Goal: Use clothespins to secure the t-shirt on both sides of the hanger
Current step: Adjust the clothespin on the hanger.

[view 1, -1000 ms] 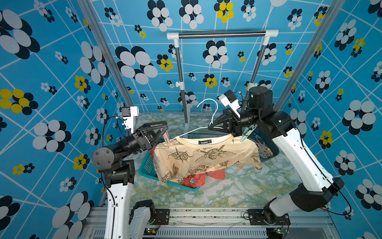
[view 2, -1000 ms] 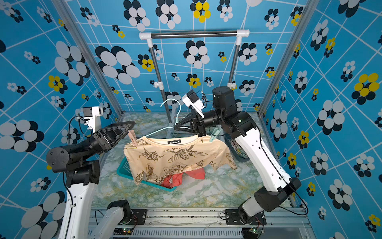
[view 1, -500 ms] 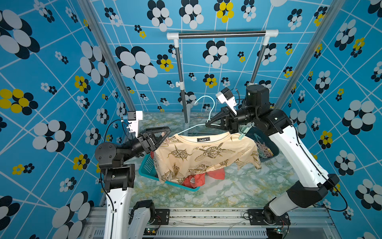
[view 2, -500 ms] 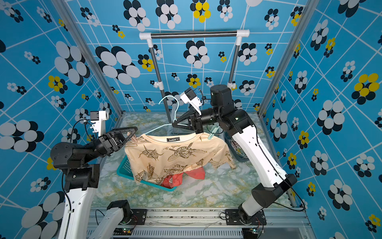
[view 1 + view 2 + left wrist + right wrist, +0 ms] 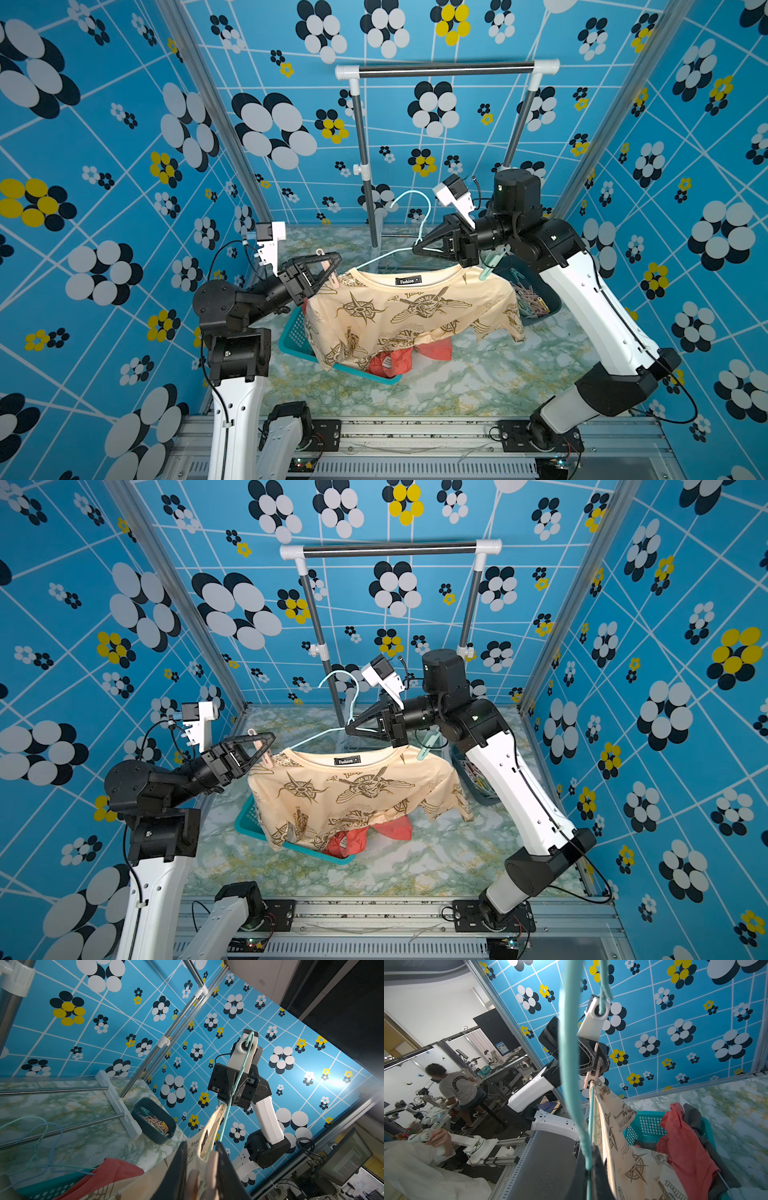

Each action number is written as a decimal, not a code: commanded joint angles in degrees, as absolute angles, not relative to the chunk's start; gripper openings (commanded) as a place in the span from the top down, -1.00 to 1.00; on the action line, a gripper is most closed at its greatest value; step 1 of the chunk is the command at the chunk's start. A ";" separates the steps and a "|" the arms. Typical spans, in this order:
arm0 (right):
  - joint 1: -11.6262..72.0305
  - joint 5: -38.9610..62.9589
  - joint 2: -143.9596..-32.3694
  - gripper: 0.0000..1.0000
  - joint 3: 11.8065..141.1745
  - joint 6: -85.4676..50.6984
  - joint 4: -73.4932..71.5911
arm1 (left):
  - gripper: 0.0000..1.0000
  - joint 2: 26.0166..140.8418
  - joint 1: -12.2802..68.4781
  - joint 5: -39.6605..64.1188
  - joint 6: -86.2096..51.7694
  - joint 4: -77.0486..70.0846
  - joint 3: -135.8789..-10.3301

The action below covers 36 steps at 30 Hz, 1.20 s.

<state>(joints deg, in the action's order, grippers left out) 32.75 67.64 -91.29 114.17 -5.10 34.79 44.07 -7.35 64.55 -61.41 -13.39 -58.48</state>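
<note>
Marbled green tabletop (image 5: 478, 374); beige printed t-shirt (image 5: 399, 316) draped on mint wire hanger (image 5: 568, 1064), clamped by right gripper (image 5: 417, 249); left gripper (image 5: 334, 261) closed on pale pink plastic clothespin (image 5: 212, 1167) at shirt shoulder; likely light, springy: squeeze tail ends

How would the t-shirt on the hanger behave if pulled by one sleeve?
Probably floppy: the t-shirt hangs in loose folds. Likely light, as the thin hanger carries it unbent. It might slide along the hanger, though the pink clothespin at one shoulder should resist.
</note>
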 commanded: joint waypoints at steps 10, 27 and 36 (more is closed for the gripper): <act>32.48 67.23 -93.69 1.00 116.10 -13.72 25.54 | 0.83 42.28 -6.32 63.28 -58.66 -11.77 -56.34; 32.46 65.38 -97.59 1.00 119.27 -24.00 18.28 | -0.77 40.34 -4.79 59.81 -52.65 -5.07 -54.29; 32.52 56.92 -97.50 1.00 121.86 -11.19 35.74 | -0.98 39.97 -4.89 45.03 -40.76 13.22 -66.33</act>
